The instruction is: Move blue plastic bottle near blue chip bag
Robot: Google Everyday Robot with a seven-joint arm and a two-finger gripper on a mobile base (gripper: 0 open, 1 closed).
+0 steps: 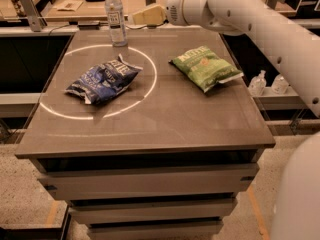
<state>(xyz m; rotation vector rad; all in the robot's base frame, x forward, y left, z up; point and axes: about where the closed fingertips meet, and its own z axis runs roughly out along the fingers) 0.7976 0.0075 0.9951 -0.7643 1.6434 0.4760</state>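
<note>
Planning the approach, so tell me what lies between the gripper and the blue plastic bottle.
Nothing: in the camera view the gripper hangs beside the blue plastic bottle at the table's back edge, with only a bare gap between.

No lettering can be read on the blue chip bag (102, 79), the green chip bag (205, 66) or the blue plastic bottle (115, 16) label. The gripper (142, 16) hangs far, just right of the bottle.

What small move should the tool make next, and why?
Probably a short move of the tool to the left, at label height, to reach the blue plastic bottle. The tool hangs just right of the bottle and apart from it. The bottle stands upright at the back of the table, not yet near the blue chip bag, so it must be grasped first.
</note>
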